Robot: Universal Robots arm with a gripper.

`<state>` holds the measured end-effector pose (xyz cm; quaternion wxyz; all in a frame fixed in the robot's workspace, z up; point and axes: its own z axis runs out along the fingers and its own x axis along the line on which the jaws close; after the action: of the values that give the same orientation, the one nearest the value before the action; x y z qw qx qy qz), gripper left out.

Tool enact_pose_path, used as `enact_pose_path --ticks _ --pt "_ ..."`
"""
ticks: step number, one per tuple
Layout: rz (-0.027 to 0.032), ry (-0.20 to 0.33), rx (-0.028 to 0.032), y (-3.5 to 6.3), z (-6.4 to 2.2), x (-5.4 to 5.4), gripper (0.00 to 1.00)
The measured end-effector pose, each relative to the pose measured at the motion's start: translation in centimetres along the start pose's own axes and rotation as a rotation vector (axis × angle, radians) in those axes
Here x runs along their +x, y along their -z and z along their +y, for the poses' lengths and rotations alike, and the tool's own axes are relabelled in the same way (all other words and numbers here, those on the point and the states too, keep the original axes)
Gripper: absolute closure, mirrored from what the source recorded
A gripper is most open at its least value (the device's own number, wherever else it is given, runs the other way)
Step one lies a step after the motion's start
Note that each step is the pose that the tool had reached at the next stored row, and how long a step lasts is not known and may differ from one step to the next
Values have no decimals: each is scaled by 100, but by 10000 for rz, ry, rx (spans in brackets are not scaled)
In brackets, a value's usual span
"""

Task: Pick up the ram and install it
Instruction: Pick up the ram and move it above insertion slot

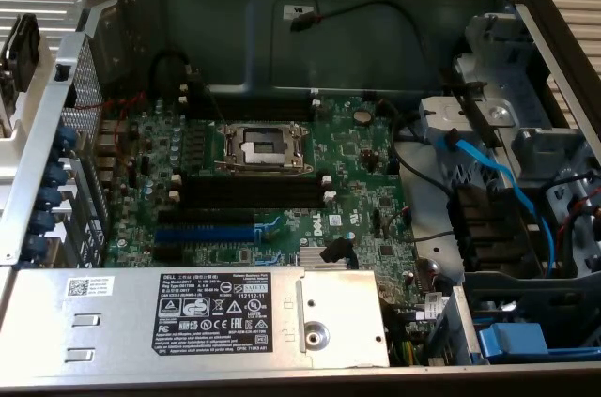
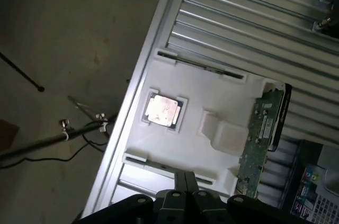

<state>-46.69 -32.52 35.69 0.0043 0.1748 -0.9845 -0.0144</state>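
While the hand (image 2: 185, 179) hangs clenched and empty above the white tray (image 2: 212, 91), the ram (image 2: 259, 139) lies along the tray's edge beside the hand. A processor (image 2: 164, 110), seemingly, sits just beyond.

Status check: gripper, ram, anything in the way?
Gripper shut, holding nothing, over the white tray. Ram at the tray's edge, untouched. Nothing on top of it.

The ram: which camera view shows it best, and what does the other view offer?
The wrist view: the ram shows along most of its length, resting at one side of the white tray. The exterior view looks instead at the motherboard and its black memory slots.
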Motion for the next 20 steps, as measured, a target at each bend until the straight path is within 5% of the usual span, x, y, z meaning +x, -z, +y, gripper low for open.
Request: enact_pose_path --ticks 8,14,20 --pt "53 1639 4 0 0 0 90" --pt "125 3475 3 -2 0 0 90" --pt "175 4565 -2 -4 0 0 90"
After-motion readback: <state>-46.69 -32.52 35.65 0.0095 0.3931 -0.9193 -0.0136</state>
